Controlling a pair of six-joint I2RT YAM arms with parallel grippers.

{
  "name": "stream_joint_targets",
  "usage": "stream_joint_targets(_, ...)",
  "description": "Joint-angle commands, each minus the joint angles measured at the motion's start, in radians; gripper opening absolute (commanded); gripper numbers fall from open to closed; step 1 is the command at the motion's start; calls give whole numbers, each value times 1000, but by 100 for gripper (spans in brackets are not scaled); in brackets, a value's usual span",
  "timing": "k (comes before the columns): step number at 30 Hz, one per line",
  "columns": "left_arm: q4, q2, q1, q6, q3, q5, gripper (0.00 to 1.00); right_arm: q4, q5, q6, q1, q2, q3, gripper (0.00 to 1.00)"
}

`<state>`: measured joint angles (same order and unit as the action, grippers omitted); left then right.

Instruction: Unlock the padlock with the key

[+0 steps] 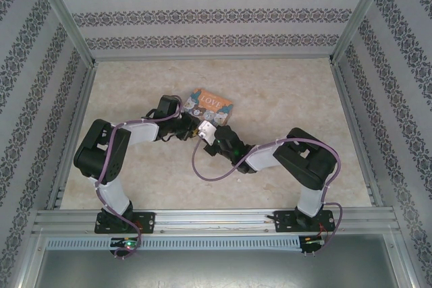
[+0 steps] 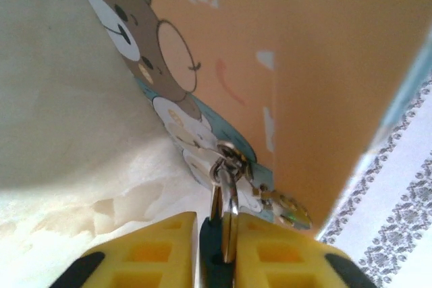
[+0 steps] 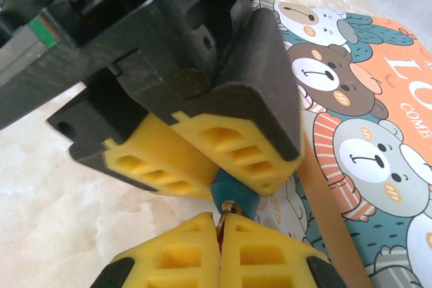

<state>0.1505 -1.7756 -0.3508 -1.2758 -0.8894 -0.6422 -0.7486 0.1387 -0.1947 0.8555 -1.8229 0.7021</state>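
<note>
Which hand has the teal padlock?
The left hand: the teal padlock sits between its fingers. The right hand is shut on a small brass piece, likely the key.

Padlock (image 3: 231,193) in left gripper, hooked onto tin (image 1: 209,104)

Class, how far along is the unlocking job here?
Done: left gripper and right gripper are at the padlock. In hand: left holds its blue body; right, shut, presses what looks like the key against it. Left: the shackle hooks onto the tin, apparently closed; turning remains.
</note>
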Motion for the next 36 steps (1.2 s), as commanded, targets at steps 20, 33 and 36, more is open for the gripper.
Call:
stream_joint_targets(20,-292,292,44,473,-137,246,60,-384,-10,589,-101,60,-266,0)
stream_joint_targets(33,-267,385,60,688,-177,338,64,-578,-29,899,-219,31,-383,0)
stream_joint_targets(36,-256,403,70,708,-175,362,66,-592,-37,962,-235,14,-382,0)
